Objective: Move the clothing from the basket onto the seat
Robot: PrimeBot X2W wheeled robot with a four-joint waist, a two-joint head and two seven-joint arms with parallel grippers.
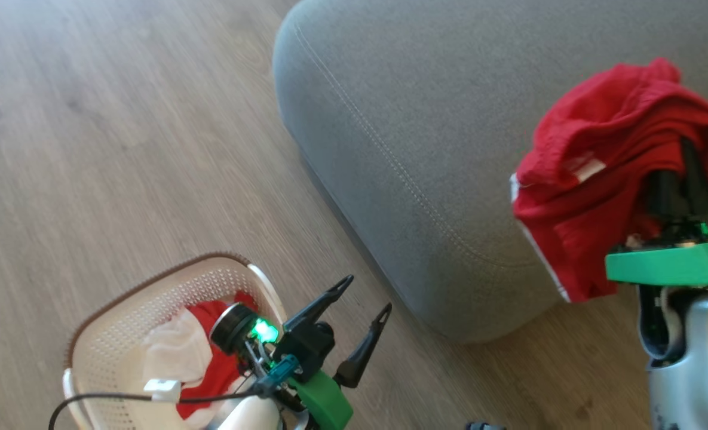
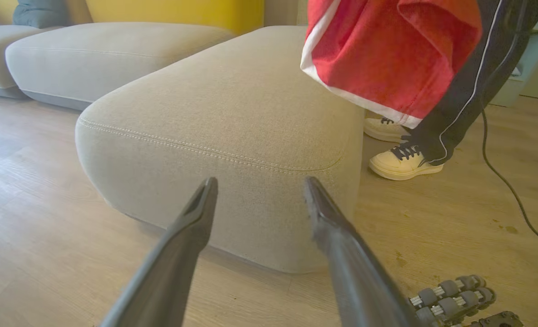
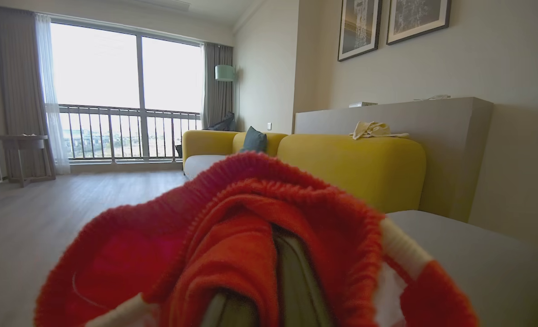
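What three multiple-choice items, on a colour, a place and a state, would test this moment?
1. What colour is the braided rim of the basket?
A. blue
B. yellow
C. brown

2. Where is the red garment that the right hand grips?
A. lying in the basket
B. hanging in the air by the seat
C. spread on the floor

3. How is the left hand?
A. open and empty
B. shut on cloth
C. shut on a handle

Answers:
1 C: the rim is brown above cream walls.
2 B: it dangles from the shut hand.
3 A: its fingers stand apart with nothing between them.
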